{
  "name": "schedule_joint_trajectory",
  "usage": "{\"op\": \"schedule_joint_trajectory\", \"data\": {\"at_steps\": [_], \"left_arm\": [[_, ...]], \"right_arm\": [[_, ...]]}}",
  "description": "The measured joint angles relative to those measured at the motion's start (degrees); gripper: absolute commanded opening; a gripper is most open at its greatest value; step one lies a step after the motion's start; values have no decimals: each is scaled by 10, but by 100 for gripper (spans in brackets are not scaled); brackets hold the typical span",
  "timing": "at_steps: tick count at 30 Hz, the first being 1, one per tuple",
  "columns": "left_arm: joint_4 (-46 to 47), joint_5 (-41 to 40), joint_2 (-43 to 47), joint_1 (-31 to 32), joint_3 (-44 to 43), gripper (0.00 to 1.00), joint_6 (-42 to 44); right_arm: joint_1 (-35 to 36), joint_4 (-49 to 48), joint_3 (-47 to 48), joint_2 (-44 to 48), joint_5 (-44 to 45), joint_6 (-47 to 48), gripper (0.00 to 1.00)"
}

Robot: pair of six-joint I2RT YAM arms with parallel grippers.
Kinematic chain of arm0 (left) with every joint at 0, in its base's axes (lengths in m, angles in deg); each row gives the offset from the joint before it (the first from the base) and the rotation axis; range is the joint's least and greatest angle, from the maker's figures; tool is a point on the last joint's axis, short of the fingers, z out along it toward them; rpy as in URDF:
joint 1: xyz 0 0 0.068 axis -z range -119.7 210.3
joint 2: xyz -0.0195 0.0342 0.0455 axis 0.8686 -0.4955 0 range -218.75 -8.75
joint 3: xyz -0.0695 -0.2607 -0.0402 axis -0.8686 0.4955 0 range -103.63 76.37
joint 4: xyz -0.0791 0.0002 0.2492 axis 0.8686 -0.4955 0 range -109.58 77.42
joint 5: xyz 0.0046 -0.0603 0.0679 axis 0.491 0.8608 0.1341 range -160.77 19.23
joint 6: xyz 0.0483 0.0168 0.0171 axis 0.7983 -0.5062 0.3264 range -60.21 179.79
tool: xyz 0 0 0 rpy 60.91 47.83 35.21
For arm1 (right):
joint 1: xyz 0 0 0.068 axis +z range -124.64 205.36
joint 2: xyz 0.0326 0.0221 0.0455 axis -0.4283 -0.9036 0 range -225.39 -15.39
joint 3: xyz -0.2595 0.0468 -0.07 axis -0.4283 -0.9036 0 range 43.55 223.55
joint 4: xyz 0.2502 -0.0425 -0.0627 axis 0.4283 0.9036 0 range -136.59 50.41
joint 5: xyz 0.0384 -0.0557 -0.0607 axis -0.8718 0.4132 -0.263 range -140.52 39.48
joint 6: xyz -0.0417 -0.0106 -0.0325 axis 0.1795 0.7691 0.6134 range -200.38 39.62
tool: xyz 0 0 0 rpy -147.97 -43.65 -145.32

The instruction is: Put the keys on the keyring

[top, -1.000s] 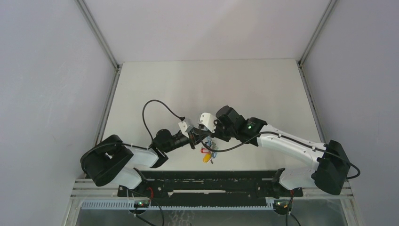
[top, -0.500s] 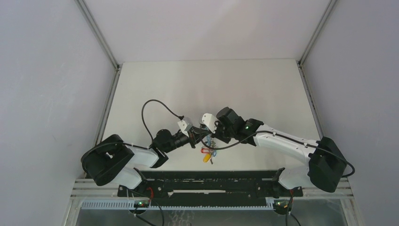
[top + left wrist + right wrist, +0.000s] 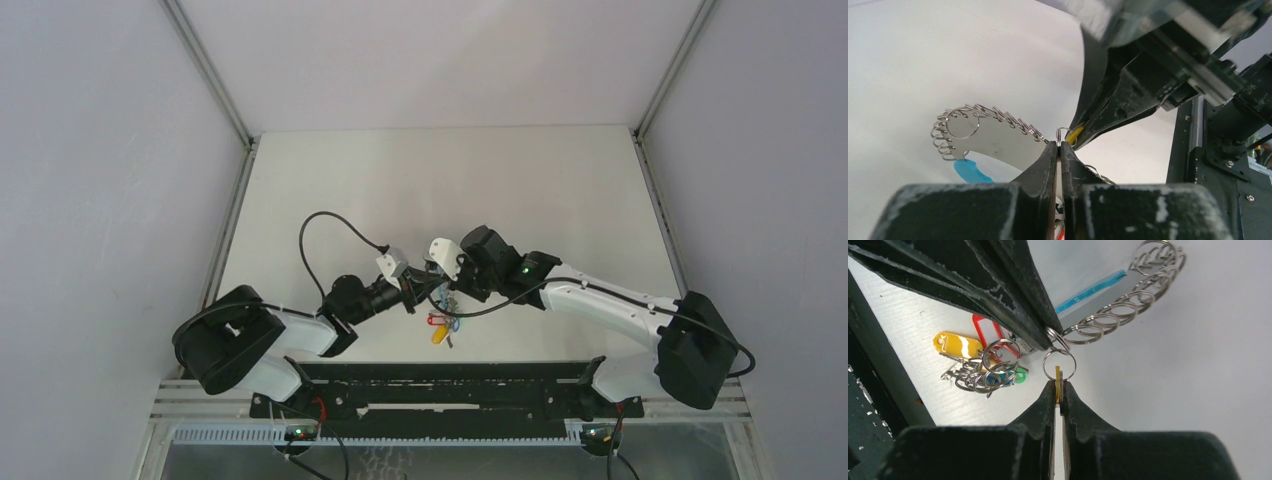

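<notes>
Key: the yellow key (image 3: 1057, 376) sat edge-on between the closed fingertips of the right gripper (image 3: 1059, 386), raised over the near middle of the table (image 3: 450, 180).
Axis: its length ran along the fingers, with its small split ring (image 3: 1045, 367) pointing out at the left gripper (image 3: 1059, 147).
Keyring: the keyring (image 3: 990, 137) was pinched by one end ring in the left gripper's pressed-together tips. Its grey band curved away from there, edged with a blue band (image 3: 1090, 290).
Contact: the split ring lay just beside the pinched end ring; whether they were linked could not be told.
Hidden: the key's blade was buried between the fingers. A green piece (image 3: 1021, 375) was mostly covered by loose rings beside a yellow tag (image 3: 955, 345) and a red tag (image 3: 983, 325).
Change: since a second earlier the right arm's base end had swung slightly left, and both grips stayed closed.
</notes>
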Motion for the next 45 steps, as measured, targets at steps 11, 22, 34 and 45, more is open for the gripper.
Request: {"op": "schedule_joint_trajectory", "data": {"at_steps": [11, 22, 34, 45], "left_arm": [[-23, -37, 53, -8, 9, 49, -4], [-150, -116, 163, -31, 11, 57, -5], [-324, -219, 219, -104, 9, 72, -40], [-453, -319, 351, -133, 9, 96, -76]], "right_arm": [[-16, 28, 41, 21, 23, 9, 0], [-124, 17, 37, -5, 42, -32, 0], [-229, -28, -4, -110, 29, -142, 29], [-253, -47, -76, -7, 76, -241, 72]]}}
